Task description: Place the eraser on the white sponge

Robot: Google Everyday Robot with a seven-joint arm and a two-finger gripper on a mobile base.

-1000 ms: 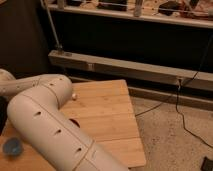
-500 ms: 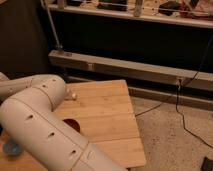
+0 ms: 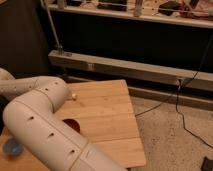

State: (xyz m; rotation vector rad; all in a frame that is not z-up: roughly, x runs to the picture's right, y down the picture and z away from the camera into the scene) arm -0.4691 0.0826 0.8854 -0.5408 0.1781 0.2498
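My white arm [image 3: 45,125] fills the left of the camera view and bends over the wooden table [image 3: 107,117]. The gripper is out of view, past the left edge or behind the arm. The eraser is hidden. A small off-white lump [image 3: 74,96] peeks out at the arm's edge on the table; it may be one end of the white sponge, and the rest of it is covered.
Part of a red bowl [image 3: 73,125] shows beside the arm. A blue round thing [image 3: 11,147] lies at the table's front left. A dark wall with a metal rail [image 3: 125,67] runs behind the table. A black cable [image 3: 185,107] lies on the floor to the right.
The arm has swung a little to the left and back, uncovering more of the red bowl. The off-white lump has stayed where it was.
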